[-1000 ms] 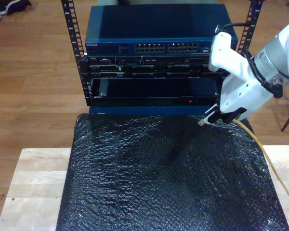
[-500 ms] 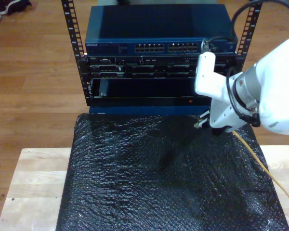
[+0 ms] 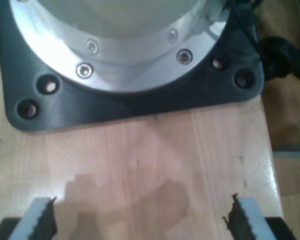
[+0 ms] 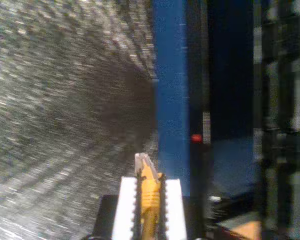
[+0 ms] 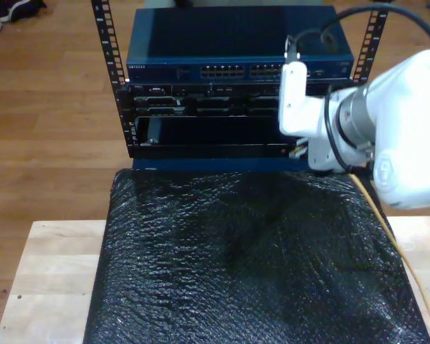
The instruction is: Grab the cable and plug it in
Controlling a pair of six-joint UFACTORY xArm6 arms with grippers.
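Second wrist view: yellow-orange cable (image 4: pixel 149 197), clear plug (image 4: pixel 141 161) tip.

One cable (image 4: pixel 149 192) (perhaps two grippers)

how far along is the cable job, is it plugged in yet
Grabbing looks done: my second hand is shut on the yellow cable, clear plug poking out past the fingertips. In hand: the plug is held near the rack, over the far edge of the black mat. Left: seating it in a port; it is not in one yet. My first hand is open over bare wood.
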